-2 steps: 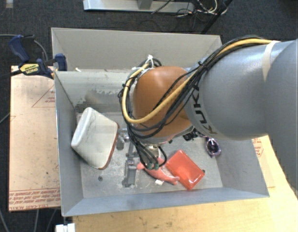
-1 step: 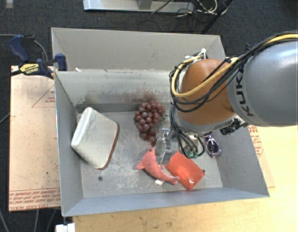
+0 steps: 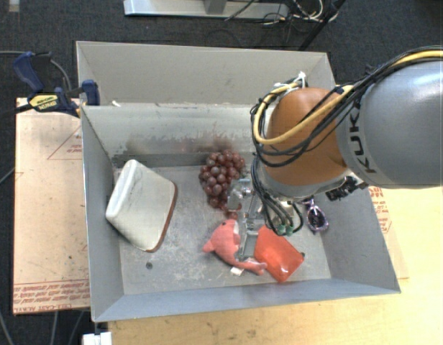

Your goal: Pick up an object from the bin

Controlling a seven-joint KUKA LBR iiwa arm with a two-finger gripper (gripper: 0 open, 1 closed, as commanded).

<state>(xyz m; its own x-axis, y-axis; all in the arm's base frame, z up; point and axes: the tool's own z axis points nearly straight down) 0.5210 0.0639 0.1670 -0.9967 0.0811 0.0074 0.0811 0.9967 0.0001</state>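
Grey metal bin (image 3: 207, 304), contents listed from the near wall to the far wall.

1. An orange-red soft pouch (image 3: 279, 259) lies nearest the near wall, right of centre.
2. A pink soft figure of irregular shape (image 3: 223, 241) lies just to its left. The two are touching or almost touching.
3. The pincer (image 3: 245, 246) stands low in the bin, at the seam between the pink soft figure and the orange-red soft pouch, against the figure's right edge. It cannot be told whether the pincer is released or clenched, nor whether it grips either item.
4. A white rectangular block with a brown edge (image 3: 139, 203) rests tilted against the left wall, well apart from the pincer.
5. A small purple item (image 3: 316, 218), kind not discernible, lies at the right, partly under the wrist.
6. A bunch of dark red grapes (image 3: 221, 177) lies farther back, near the centre, just beside the wrist.
7. The arm's orange cover (image 3: 304, 146), with cables round it, hangs over the right half of the bin.
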